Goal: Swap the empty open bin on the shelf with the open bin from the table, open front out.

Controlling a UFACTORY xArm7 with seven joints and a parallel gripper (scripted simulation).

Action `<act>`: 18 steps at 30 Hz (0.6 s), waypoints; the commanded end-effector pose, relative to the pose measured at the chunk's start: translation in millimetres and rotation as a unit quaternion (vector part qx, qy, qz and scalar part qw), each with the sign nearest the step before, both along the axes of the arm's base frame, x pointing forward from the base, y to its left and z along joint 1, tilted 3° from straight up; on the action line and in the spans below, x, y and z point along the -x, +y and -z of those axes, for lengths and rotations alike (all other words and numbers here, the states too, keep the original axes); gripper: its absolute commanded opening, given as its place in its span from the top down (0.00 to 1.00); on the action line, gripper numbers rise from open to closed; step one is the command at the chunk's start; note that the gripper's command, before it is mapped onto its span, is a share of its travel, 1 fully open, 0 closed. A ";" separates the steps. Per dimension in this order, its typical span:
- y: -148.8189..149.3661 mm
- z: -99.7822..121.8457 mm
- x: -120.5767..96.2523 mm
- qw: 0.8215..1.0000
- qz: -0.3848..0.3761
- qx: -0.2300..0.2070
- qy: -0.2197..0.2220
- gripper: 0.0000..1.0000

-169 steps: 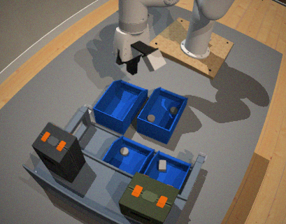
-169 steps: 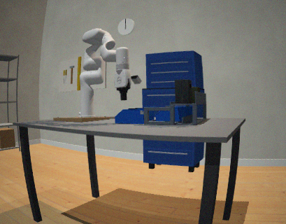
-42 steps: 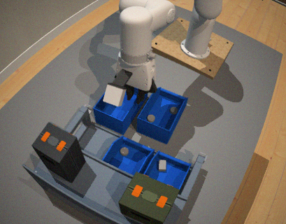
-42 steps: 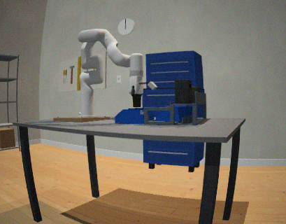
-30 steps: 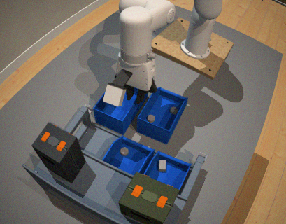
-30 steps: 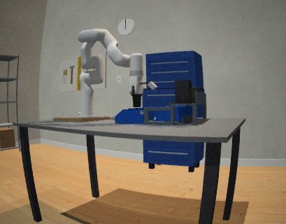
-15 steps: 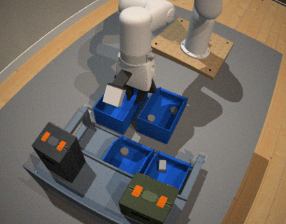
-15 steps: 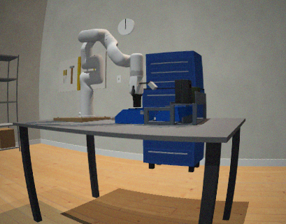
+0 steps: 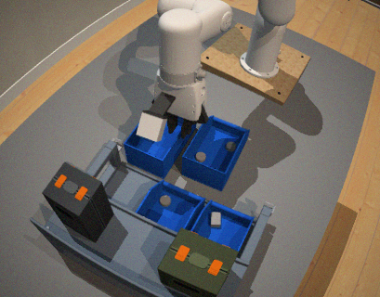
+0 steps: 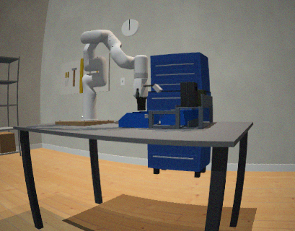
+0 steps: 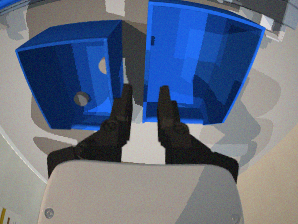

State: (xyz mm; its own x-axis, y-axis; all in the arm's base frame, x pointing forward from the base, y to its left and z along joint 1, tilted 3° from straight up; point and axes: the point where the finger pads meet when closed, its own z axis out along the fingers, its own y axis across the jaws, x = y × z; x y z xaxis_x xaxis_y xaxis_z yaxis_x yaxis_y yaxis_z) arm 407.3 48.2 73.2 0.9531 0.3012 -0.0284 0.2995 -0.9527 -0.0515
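Between two bins on the table (image 9: 298, 186), our gripper (image 11: 143, 112) is hanging with jaws partly open, holding nothing. We are seeing the empty bin (image 11: 200, 56) already out. The full bin (image 11: 60, 83) is not yet going onto the shelf (image 9: 260, 227).

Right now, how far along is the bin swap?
Done: the empty bin is off the shelf and stands on the table, which leaves a free place on the shelf. In hand: nothing. The gripper hangs part open over the gap between that bin and the bin with parts. Left: grasp the bin with parts, set it in the free place with its open front out, then let go.
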 end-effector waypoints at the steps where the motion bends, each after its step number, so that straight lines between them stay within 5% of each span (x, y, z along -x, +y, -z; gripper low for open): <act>1: 0.1 -0.7 -1.4 1.000 0.000 0.000 -0.002 0.74; 18: 0.6 11.7 -0.9 1.000 0.000 0.000 -0.002 0.74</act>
